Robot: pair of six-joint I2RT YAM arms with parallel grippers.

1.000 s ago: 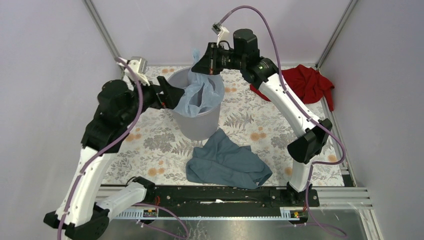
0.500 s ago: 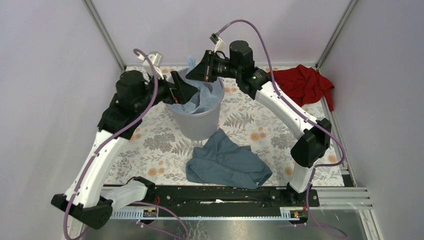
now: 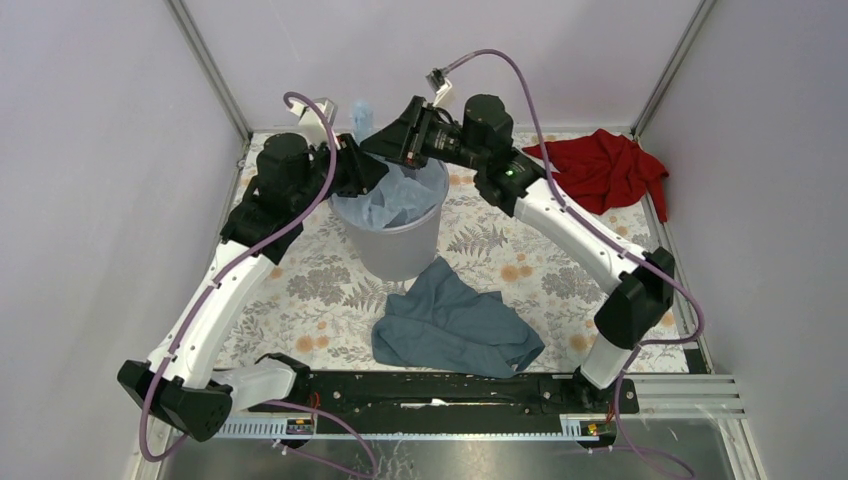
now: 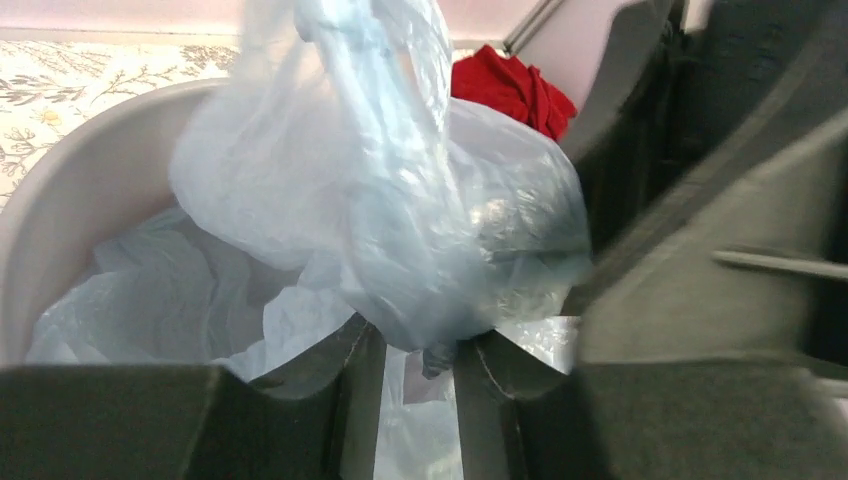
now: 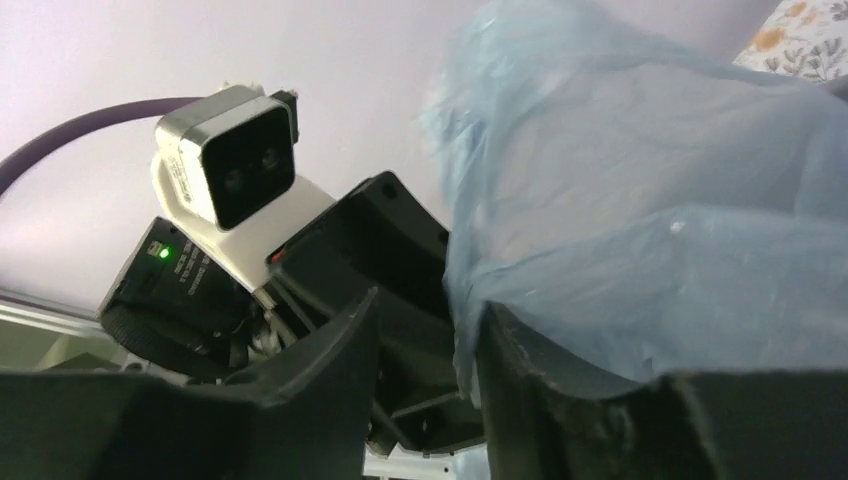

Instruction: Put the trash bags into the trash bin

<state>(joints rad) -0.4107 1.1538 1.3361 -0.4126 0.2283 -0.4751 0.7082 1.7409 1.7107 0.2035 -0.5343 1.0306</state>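
Note:
The light-grey trash bin [image 3: 395, 250] stands at the table's far middle. The pale-blue trash bag [image 3: 395, 200] lies mostly inside it, with one tuft [image 3: 362, 112] standing above the rim. My left gripper [image 3: 378, 168] is at the bin's left rim. In the left wrist view its jaws [image 4: 420, 338] are drawn in on a bunched neck of the bag [image 4: 380, 200], above the bin's wall [image 4: 90, 170]. My right gripper [image 3: 372, 143] hovers over the bin's back rim, open. In its wrist view the bag [image 5: 640, 200] drapes over one finger of the gripper [image 5: 430, 305].
A slate-blue cloth [image 3: 450, 320] lies on the flowered table in front of the bin. A red cloth [image 3: 600, 165] is bunched at the far right corner and also shows as a red cloth [image 4: 510, 85] behind the bag. Purple walls close in the sides and back.
The right gripper stayed over the bin and opened. The left arm moved down to the bin's rim, and its jaws closed from wide open onto the bag.

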